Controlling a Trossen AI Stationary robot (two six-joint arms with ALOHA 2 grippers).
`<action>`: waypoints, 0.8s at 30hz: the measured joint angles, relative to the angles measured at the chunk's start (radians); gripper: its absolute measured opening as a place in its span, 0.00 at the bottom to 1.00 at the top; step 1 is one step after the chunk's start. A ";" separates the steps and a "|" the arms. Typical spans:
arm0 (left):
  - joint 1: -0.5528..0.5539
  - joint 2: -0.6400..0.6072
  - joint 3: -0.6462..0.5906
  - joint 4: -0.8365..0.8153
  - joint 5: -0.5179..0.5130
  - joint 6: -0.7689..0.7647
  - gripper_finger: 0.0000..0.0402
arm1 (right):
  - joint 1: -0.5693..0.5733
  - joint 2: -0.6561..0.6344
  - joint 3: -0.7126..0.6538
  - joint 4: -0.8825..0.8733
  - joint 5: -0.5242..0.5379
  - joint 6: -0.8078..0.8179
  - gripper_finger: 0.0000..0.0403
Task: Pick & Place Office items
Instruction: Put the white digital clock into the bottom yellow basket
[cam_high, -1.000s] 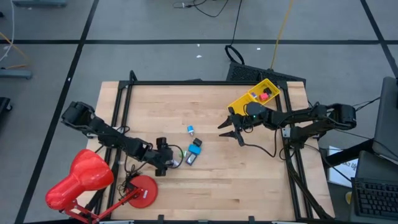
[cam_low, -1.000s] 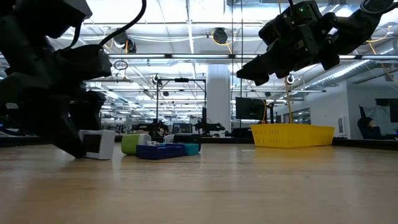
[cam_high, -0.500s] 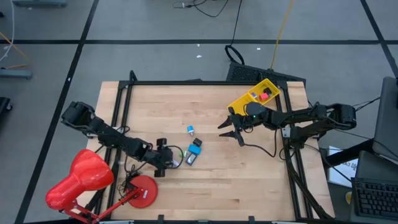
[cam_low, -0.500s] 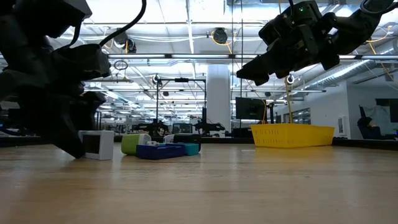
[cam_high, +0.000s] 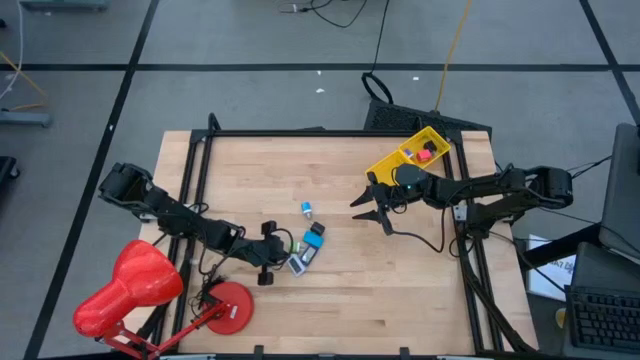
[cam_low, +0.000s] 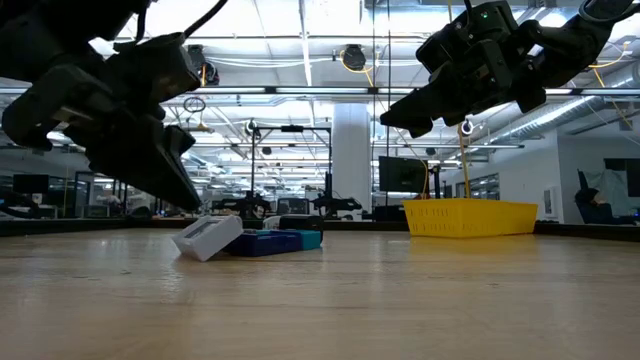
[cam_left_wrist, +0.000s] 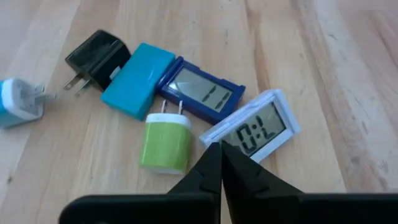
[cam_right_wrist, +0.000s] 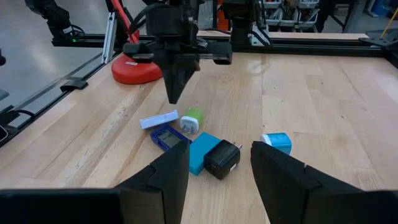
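Observation:
The office items lie in a cluster (cam_high: 305, 250) near the table's middle. They are a white clock (cam_left_wrist: 255, 130), a dark blue clock (cam_left_wrist: 199, 93), a teal block (cam_left_wrist: 137, 81), a green charger (cam_left_wrist: 165, 143), a black charger (cam_left_wrist: 96, 56) and a blue-and-white charger (cam_left_wrist: 15, 102). The white clock (cam_low: 207, 238) sits tilted, one edge on the table and the other up against the dark blue clock. My left gripper (cam_left_wrist: 217, 155) is shut with nothing in it, its tips just above the white clock's near edge. My right gripper (cam_right_wrist: 217, 168) hangs open above the table, right of the cluster.
A yellow tray (cam_high: 400, 160) at the far right holds a red piece (cam_high: 426, 153). A big red desk lamp (cam_high: 130, 295) stands at the near left corner, its round base (cam_high: 228, 305) close in front of my left arm. Bare wood lies between the cluster and the tray.
My left gripper has shut and tipped upward off the table. The white clock, which stood on edge between its fingers, has slipped out toward the table's right. It has fallen over and now leans on the dark blue clock.

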 joint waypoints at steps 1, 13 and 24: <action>0.000 0.000 0.000 0.002 0.001 -0.004 0.04 | 0.000 0.000 0.000 0.000 0.000 0.000 0.40; 0.005 0.000 0.000 0.054 -0.033 -0.267 0.34 | 0.000 0.000 0.000 0.000 0.000 0.000 0.40; -0.017 0.174 0.005 0.168 0.078 -0.315 0.66 | 0.000 0.000 0.000 0.000 0.000 -0.003 0.40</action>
